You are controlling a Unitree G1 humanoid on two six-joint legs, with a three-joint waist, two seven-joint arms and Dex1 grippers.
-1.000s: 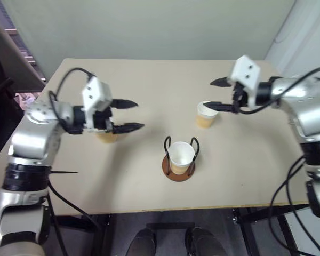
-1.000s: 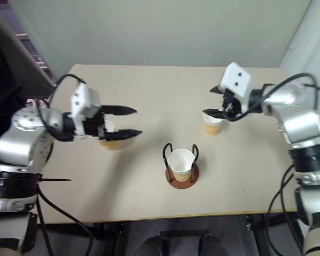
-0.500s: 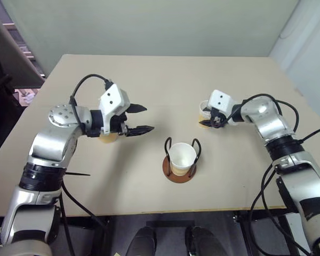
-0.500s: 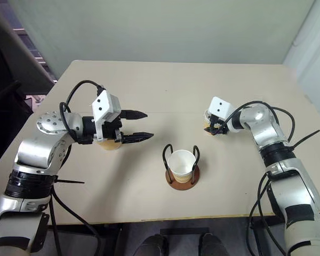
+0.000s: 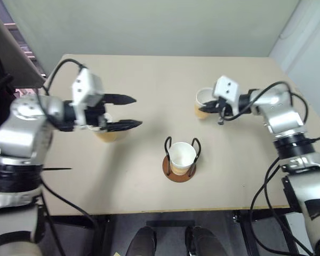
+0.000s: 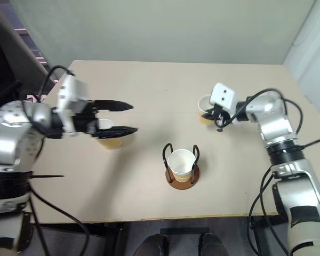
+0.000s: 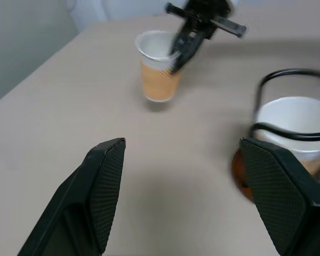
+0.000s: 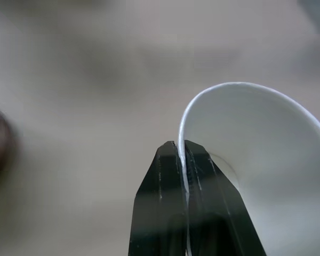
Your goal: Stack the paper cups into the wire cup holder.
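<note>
So the right gripper (image 5: 217, 108) is reaching in from the right with its arm bent and its fingers pinched tight on the rim of a paper cup (image 5: 203, 103), one finger inside the wall and one outside, which you can see really clearly in the right wrist view where the two black fingers (image 8: 173, 176) clamp the thin white edge. That cup is held upright just above the right back part of the table (image 5: 149, 74). The left gripper (image 5: 129, 111) is held up above the table on the left side, pointing across toward the right, jaws spread wide with nothing between them. Just below and behind its fingers sits a second cup (image 5: 108, 133), upright on the table. The wire cup holder (image 5: 179, 160) is near the middle front of the table, between the two arms, and it's already got one cup (image 5: 181, 156) sitting inside the black loops, open end up. Lots of bare tabletop around the holder and toward the front edge, both arms well apart from it
</note>
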